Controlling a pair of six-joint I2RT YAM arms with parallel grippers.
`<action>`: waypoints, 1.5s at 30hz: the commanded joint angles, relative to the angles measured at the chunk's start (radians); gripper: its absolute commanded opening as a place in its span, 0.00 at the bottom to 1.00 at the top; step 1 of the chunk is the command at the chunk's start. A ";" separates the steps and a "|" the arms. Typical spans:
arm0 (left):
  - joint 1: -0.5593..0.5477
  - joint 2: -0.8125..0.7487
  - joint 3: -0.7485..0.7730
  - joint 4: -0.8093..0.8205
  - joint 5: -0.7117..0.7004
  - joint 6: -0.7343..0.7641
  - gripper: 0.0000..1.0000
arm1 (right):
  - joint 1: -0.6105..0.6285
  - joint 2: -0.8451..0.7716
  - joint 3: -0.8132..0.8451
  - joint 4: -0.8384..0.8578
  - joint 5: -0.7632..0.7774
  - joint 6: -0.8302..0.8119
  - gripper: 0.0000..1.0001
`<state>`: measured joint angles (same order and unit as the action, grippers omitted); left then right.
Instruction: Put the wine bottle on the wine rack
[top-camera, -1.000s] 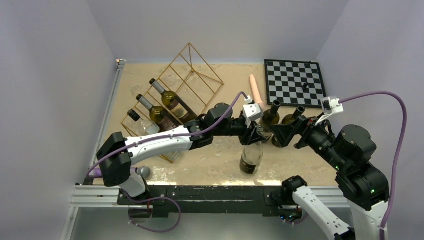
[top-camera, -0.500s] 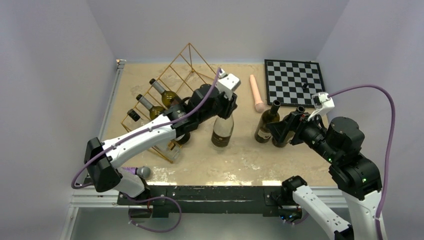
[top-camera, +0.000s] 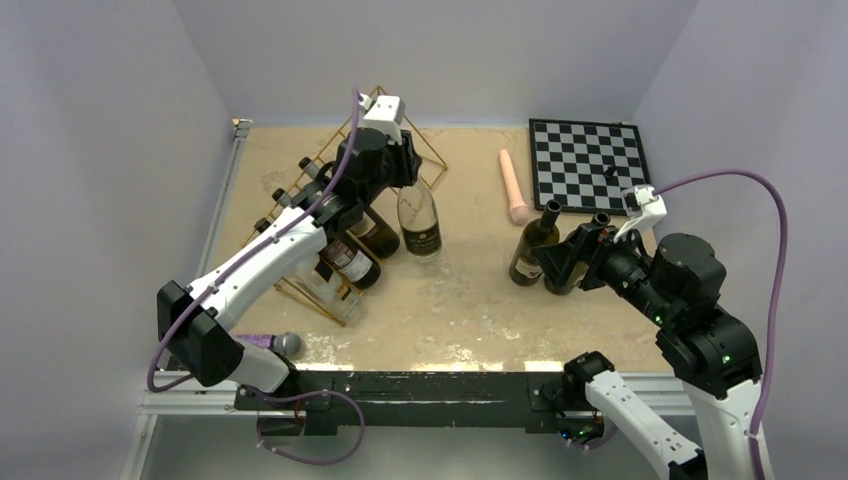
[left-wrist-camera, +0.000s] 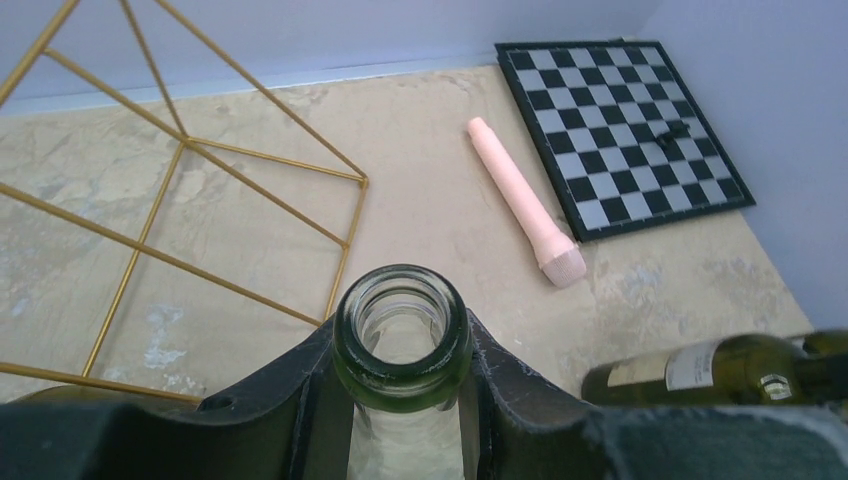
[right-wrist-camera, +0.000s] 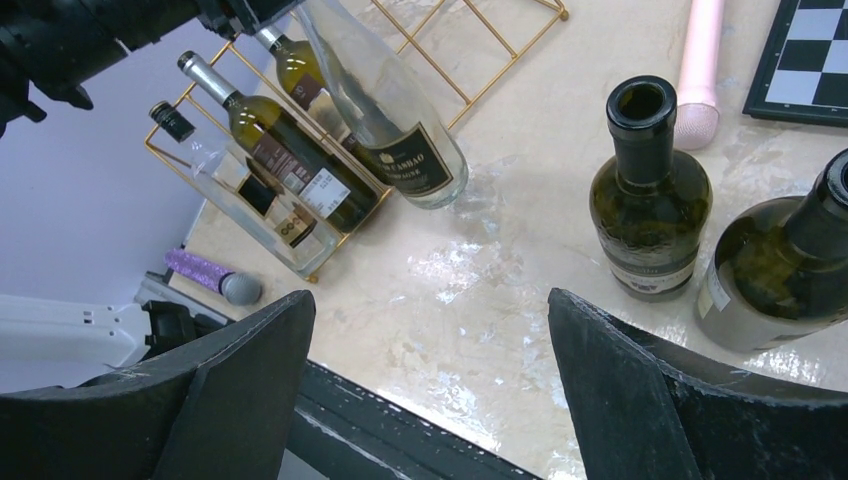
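My left gripper (top-camera: 404, 178) (left-wrist-camera: 402, 345) is shut on the neck of a clear glass wine bottle (top-camera: 420, 226) (right-wrist-camera: 385, 115) with a black label. The bottle hangs tilted, its base just right of the gold wire wine rack (top-camera: 430, 146) (left-wrist-camera: 270, 100). Its open mouth (left-wrist-camera: 402, 322) shows in the left wrist view. Three bottles (top-camera: 345, 262) lie in the rack's lower slots. My right gripper (top-camera: 560, 262) (right-wrist-camera: 430, 310) is open and holds nothing, next to two dark upright bottles (top-camera: 530, 248) (right-wrist-camera: 650, 195).
A pink microphone (top-camera: 514, 186) (left-wrist-camera: 522, 200) lies at the back centre. The chessboard (top-camera: 588, 165) sits at the back right with a small dark piece on it. A purple microphone (top-camera: 262, 342) lies by the left arm's base. The second dark bottle (right-wrist-camera: 790, 265) stands close to the right finger.
The left arm has carried the clear bottle from the front centre back and left, up to the rack. The right gripper stayed beside the two dark bottles.
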<state>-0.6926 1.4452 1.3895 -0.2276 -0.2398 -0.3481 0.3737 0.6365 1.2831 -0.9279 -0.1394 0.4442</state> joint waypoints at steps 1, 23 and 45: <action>0.084 -0.011 0.114 0.193 0.020 -0.160 0.00 | -0.003 -0.002 -0.015 0.021 0.015 -0.001 0.91; 0.256 0.115 0.160 0.199 -0.090 -0.254 0.00 | -0.003 -0.041 -0.009 0.008 0.010 -0.001 0.91; 0.332 0.125 0.011 0.317 -0.136 -0.338 0.00 | -0.003 -0.012 0.001 0.009 0.021 -0.001 0.92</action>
<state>-0.3794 1.6012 1.3918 -0.1291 -0.3817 -0.5869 0.3737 0.6048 1.2675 -0.9287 -0.1394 0.4446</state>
